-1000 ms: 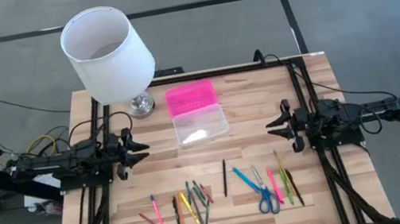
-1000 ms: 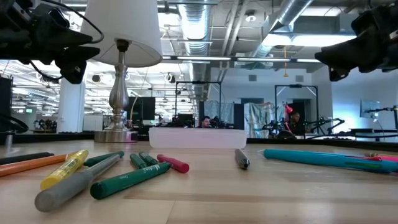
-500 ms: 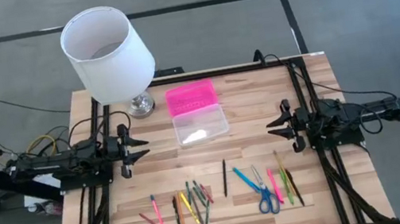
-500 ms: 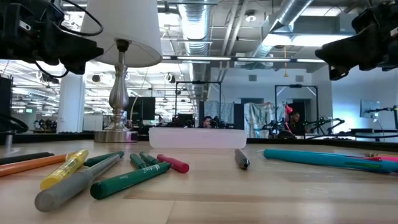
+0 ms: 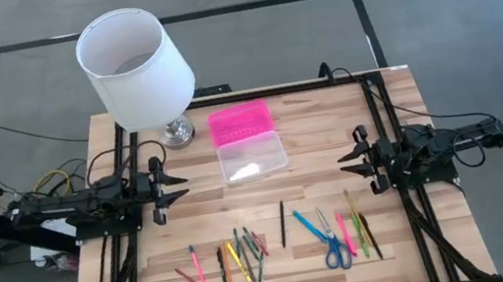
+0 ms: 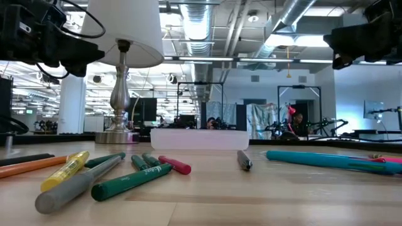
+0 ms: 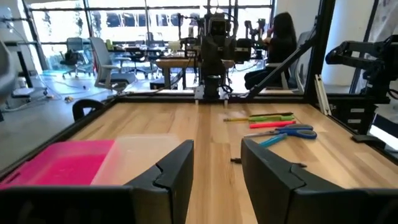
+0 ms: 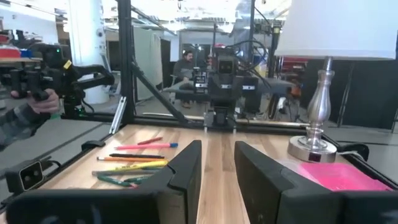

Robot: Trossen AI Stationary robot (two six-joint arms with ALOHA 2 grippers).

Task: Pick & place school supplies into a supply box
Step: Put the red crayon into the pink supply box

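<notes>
Supply box, a clear plastic pencil case [image 5: 251,157] with its pink hinged lid [image 5: 240,123] flipped open, sits mid-table ready to load. Pens, pencils [image 5: 239,256] and blue-handled scissors [image 5: 330,242] lie loose nearer the front edge than the case, none inside yet. Left gripper [image 5: 174,186] and right gripper [image 5: 345,158] flank the case, both raised, parted, empty: looks like pre-pick pose.

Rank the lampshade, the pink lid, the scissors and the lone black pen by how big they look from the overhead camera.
1. lampshade, though it sits nearer the camera
2. pink lid
3. scissors
4. black pen, close to the scissors in length but far thinner
</notes>
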